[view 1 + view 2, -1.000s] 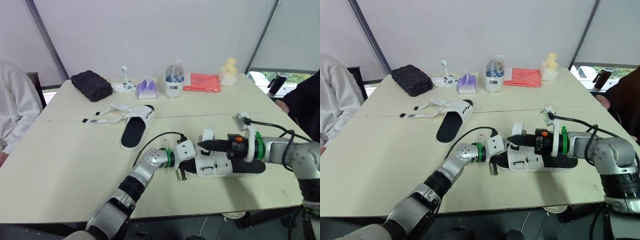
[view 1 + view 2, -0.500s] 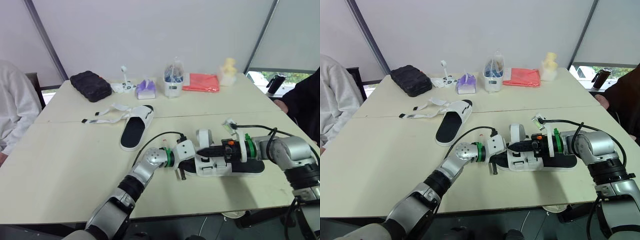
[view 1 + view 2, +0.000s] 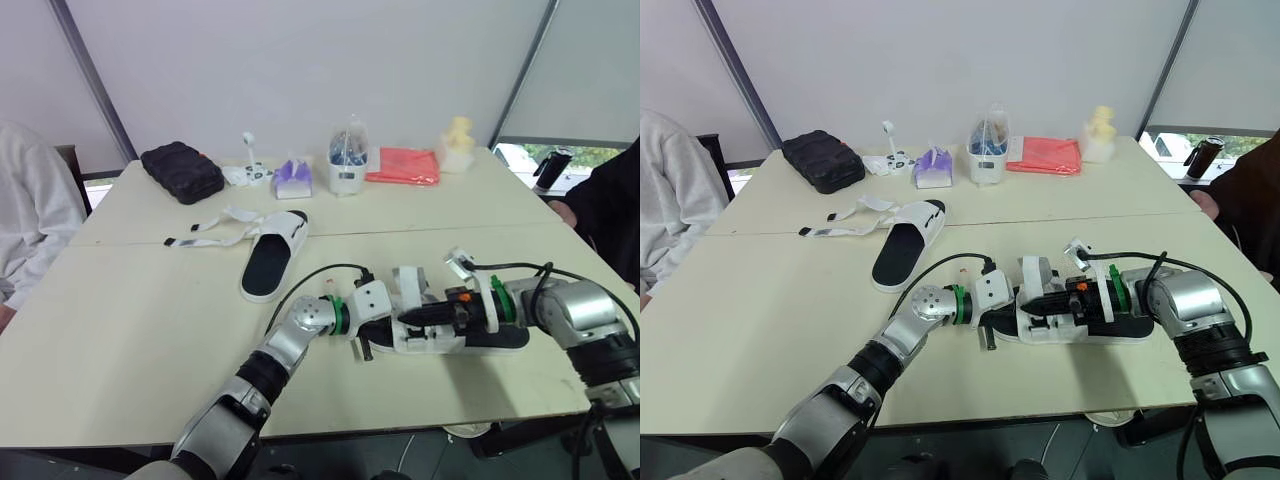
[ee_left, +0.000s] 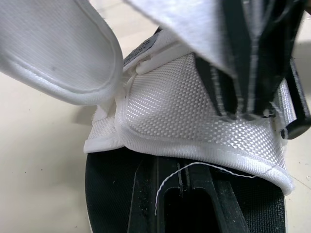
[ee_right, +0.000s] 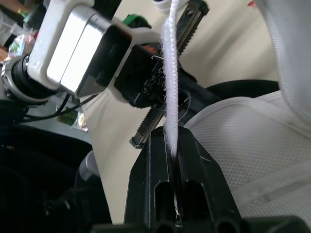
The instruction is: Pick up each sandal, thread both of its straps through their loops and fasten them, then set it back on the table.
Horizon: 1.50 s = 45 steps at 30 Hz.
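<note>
The near sandal, black sole with white straps, lies on the table in front of me. My right gripper reaches over it from the right, shut on a thin white strap that stands up by the toe. My left gripper is at the toe end, its fingers together on the black insole under the white upper. The second sandal rests further back on the left, its loose straps spread flat on the table.
Along the far edge sit a black pouch, a purple tissue pack, a clear container, a red cloth and a yellow object. A person in white sits left; a dark sleeve is right.
My right gripper has sunk lower onto the sandal and edged toward the left gripper, carrying the strap with it. The left arm and the far sandal have stayed put.
</note>
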Motion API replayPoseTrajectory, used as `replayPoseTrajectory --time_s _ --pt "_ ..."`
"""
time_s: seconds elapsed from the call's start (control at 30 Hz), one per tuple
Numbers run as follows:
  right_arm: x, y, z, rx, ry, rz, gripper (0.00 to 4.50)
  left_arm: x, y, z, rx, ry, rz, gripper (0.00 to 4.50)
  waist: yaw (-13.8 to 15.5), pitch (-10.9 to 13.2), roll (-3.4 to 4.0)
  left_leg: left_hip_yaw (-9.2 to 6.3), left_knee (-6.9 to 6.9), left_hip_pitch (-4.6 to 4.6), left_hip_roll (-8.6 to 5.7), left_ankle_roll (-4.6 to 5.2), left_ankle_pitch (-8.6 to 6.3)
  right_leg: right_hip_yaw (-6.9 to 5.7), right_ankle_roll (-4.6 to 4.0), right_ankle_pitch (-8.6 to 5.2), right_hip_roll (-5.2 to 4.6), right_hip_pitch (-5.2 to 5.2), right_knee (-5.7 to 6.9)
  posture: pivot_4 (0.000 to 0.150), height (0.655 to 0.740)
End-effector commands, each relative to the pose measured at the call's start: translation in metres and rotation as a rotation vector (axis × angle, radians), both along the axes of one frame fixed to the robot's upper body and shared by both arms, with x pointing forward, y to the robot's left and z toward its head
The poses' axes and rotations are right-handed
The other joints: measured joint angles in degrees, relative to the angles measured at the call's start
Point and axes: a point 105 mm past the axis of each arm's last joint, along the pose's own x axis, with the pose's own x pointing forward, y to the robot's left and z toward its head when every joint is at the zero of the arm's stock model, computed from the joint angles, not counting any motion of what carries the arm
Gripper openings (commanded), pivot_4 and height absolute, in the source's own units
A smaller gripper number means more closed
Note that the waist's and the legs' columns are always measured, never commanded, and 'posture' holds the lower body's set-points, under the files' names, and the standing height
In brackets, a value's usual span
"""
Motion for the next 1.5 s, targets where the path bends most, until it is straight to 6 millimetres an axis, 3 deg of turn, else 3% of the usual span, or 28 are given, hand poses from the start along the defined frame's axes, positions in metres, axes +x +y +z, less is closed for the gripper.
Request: replayPoseTrajectory --time_s 0.03,0.2,0.37,0.63,0.77,0.97,1.07,1.27,1.37,1.5 --pt "-0.012 0.003 -0.005 0.005 0.077 0.016 0.08 -0.01 0.002 -0.027 0.088 0.055 -0.016 0.0 0.0 0.0 0.0 0.0 -0.01 0.0 0.0 0.0 0.0 0.0 0.0 0.0 0.0 -0.01 0.0 0.15 0.74" --pt "-0.022 0.002 -0.015 -0.036 0.149 -0.01 0.08 -0.011 0.002 -0.028 0.091 0.056 -0.02 0.0 0.0 0.0 0.0 -0.01 -0.04 0.0 0.01 0.0 0.0 0.0 -0.01 0.0 0.0 -0.03 -0.01 0.15 0.74" --pt "-0.017 -0.002 -0.037 -0.173 -0.006 -0.016 0.08 -0.012 0.0 -0.029 0.092 0.057 -0.025 0.0 -0.1 -0.3 -0.25 -0.01 -0.07 0.02 0.02 -0.03 -0.02 -0.01 -0.01 -0.01 0.01 -0.01 -0.03 0.15 0.74" --pt "-0.027 0.009 -0.04 -0.189 -0.135 0.055 0.08 -0.011 0.0 -0.029 0.092 0.056 -0.022 0.0 -0.1 -0.7 -0.73 -0.01 -0.04 0.12 0.05 -0.03 -0.02 -0.02 0.0 -0.01 0.02 0.1 -0.02 0.15 0.74" --pt "-0.027 0.013 -0.041 -0.197 -0.186 0.034 0.08 -0.011 0.0 -0.029 0.092 0.057 -0.021 0.0 -0.1 -0.9 -0.84 -0.02 -0.06 0.13 0.1 -0.03 -0.02 -0.02 0.0 -0.01 0.07 0.1 -0.02 0.15 0.74" --pt "-0.022 0.015 -0.025 -0.064 -0.128 -0.098 0.08 -0.012 -0.002 -0.029 0.092 0.056 -0.03 0.0 -0.1 -0.9 -0.87 -0.01 -0.05 0.21 0.11 -0.03 -0.02 -0.01 -0.02 0.0 0.06 0.17 -0.01 0.15 0.74" --pt "-0.017 0.011 -0.021 -0.062 -0.159 -0.116 0.96 -0.011 -0.003 -0.029 0.092 0.055 -0.033 0.0 -0.1 -0.9 -0.87 -0.01 -0.07 0.2 0.11 -0.03 -0.02 -0.01 -0.02 0.0 0.07 0.15 -0.01 0.15 0.74" --pt "-0.01 0.012 0.008 0.003 -0.184 -0.116 3.86 -0.011 -0.004 -0.029 0.095 0.053 -0.038 0.0 -0.1 -0.9 -0.86 0.0 -0.05 0.2 0.1 -0.03 -0.02 -0.01 -0.02 0.0 0.06 0.16 -0.02 0.15 0.74" --pt "-0.01 0.015 0.024 0.054 -0.167 -0.093 3.86 -0.01 -0.004 -0.029 0.096 0.052 -0.039 0.0 0.0 -0.8 -0.74 0.0 -0.04 0.16 0.07 -0.03 -0.02 -0.01 -0.02 0.01 0.04 0.15 -0.02 0.15 0.74" --pt "-0.015 0.015 0.026 0.049 -0.139 -0.07 3.86 -0.01 -0.004 -0.029 0.097 0.05 -0.036 0.0 0.1 -0.8 -0.72 -0.03 -0.06 0.03 0.06 -0.03 -0.02 -0.02 -0.03 0.01 0.03 0.0 -0.02 0.15 0.74"
